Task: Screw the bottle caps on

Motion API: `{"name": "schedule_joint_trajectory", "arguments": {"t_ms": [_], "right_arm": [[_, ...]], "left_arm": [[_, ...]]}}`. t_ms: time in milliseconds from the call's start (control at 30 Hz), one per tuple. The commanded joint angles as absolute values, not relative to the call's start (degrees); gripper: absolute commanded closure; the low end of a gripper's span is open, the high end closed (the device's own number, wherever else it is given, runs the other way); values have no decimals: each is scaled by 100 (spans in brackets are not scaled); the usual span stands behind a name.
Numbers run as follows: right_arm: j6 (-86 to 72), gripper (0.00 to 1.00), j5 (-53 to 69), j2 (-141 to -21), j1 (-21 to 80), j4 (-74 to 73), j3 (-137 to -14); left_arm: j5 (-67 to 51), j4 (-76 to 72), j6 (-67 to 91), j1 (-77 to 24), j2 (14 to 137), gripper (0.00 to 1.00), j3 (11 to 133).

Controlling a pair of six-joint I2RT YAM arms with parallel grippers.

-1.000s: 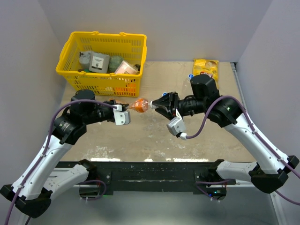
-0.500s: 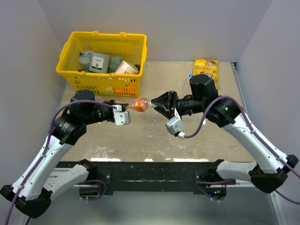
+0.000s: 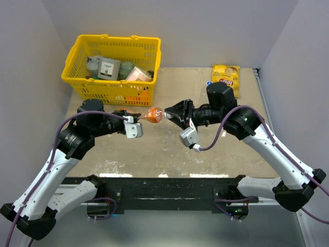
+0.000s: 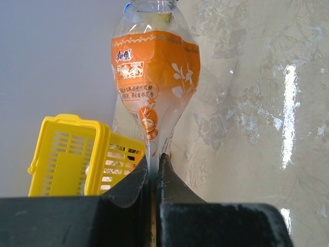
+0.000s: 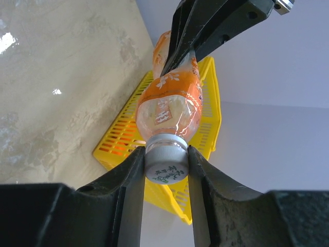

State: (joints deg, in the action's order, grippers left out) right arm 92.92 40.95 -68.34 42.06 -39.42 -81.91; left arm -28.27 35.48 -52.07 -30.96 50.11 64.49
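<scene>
The orange bottle (image 3: 154, 115) hangs in the air between my two grippers, lying roughly level above the table. My left gripper (image 3: 136, 119) is shut on the bottle's squashed middle, which shows pinched between its fingertips in the left wrist view (image 4: 153, 163), with the orange label (image 4: 154, 77) above them. My right gripper (image 3: 168, 113) is shut on the whitish-grey cap (image 5: 165, 160), which sits on the bottle's neck (image 5: 172, 105). The left gripper's fingers (image 5: 216, 25) show beyond the bottle in the right wrist view. I cannot make out the two clear bottles.
A yellow basket (image 3: 85, 85) with boxes and packets stands at the back left, just behind the left gripper. A yellow snack packet (image 3: 226, 74) lies at the back right, with a small blue thing (image 3: 211, 81) at its left edge. Grey walls close both sides.
The right wrist has turned slightly about the cap and edged a little left. The bottle and the left gripper have stayed in place.
</scene>
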Motion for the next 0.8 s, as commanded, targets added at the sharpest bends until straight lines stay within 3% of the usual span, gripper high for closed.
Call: {"name": "schedule_joint_trajectory", "arguments": {"t_ms": [0, 33, 100, 400, 767], "right_arm": [[8826, 80, 4025, -7004, 4236, -3928, -8629], [8659, 91, 4069, -7109, 4236, -4059, -8735], [7852, 100, 4218, -7215, 4236, -4096, -9068], [4703, 100, 4868, -8296, 4236, -4605, -10484], [1621, 100, 5414, -8911, 4219, -3639, -10547]], "left_arm": [[-2752, 3104, -5168, -3094, 4922, 100, 6259], [-2699, 2998, -5142, -3094, 4896, 100, 6214], [-2367, 2482, -4967, -3094, 4843, 100, 6004], [-1364, 582, -5413, -3182, 4482, 100, 5099], [-370, -1255, -6492, -3919, 4412, 100, 4221]]}}
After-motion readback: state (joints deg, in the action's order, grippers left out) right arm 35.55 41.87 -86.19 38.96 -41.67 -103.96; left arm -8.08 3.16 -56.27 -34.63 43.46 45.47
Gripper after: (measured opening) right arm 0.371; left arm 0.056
